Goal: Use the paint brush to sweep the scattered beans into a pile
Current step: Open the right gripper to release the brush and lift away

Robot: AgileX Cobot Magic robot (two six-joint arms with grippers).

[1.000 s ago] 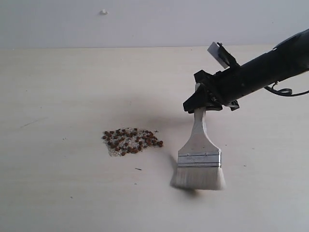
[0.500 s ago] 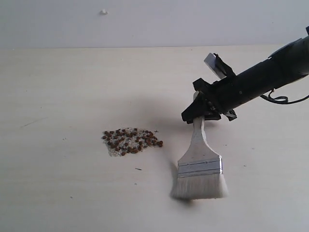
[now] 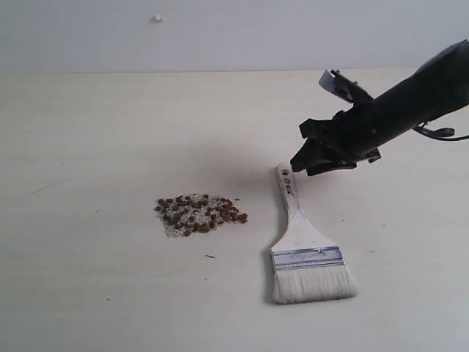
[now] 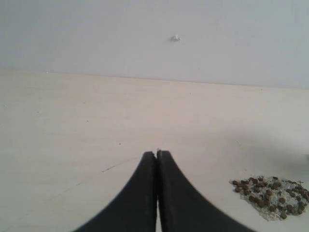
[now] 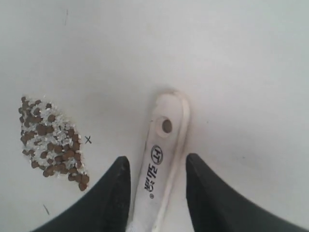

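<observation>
I judge sweeping complete: beans [image 3: 187,213] form one pile [image 3: 201,215], paint brush [image 3: 304,249] lies flat beside it, right pincer [image 3: 300,163] spread, left pincer [image 4: 156,154] pressed together.

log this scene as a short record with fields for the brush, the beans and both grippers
beans: gathered in one pile on the table
paint brush: lying flat, apart from the pile, bristles pointing away from the right gripper
right gripper: open, fingers either side of the handle end, not gripping
left gripper: shut, holding nothing
</observation>
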